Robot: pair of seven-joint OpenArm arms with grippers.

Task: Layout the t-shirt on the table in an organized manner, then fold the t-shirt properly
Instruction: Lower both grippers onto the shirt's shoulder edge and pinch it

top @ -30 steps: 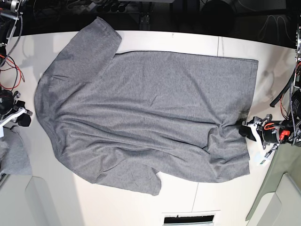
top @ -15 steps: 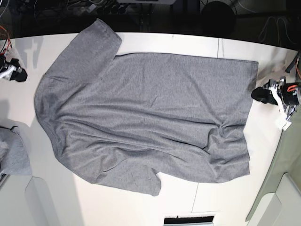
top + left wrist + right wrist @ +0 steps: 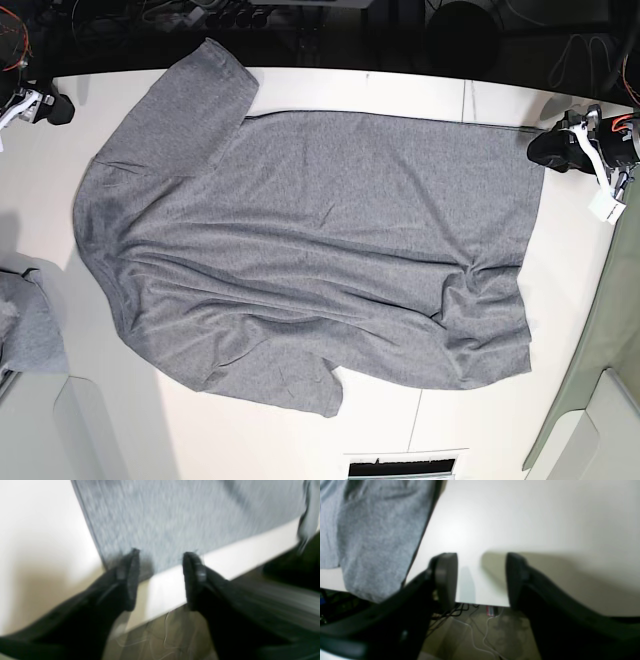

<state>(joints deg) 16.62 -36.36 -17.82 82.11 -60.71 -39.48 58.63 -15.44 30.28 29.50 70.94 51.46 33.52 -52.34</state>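
Observation:
The heather-grey t-shirt (image 3: 310, 240) lies spread on the white table (image 3: 250, 440), collar end to the left and hem to the right, with wrinkles near the lower hem. My left gripper (image 3: 545, 150) hovers open at the far hem corner. In the blurred left wrist view, the left gripper (image 3: 161, 555) straddles that corner of the t-shirt (image 3: 175, 517), holding nothing. My right gripper (image 3: 55, 108) is open near the table's far left edge, apart from the sleeve. The right wrist view shows the right gripper (image 3: 481, 560) over bare table (image 3: 520, 517), with the t-shirt (image 3: 377, 530) to its left.
A scrap of similar grey cloth (image 3: 25, 335) lies at the left edge. Pale bin-like corner pieces sit at the bottom left (image 3: 60, 430) and bottom right (image 3: 600, 420). A dark slot (image 3: 400, 466) is at the near edge. Cables hang beyond the far edge.
Both grippers opened. The left gripper left the lower hem and moved along it to the far hem corner. The right gripper moved from mid-left toward the table's far left edge.

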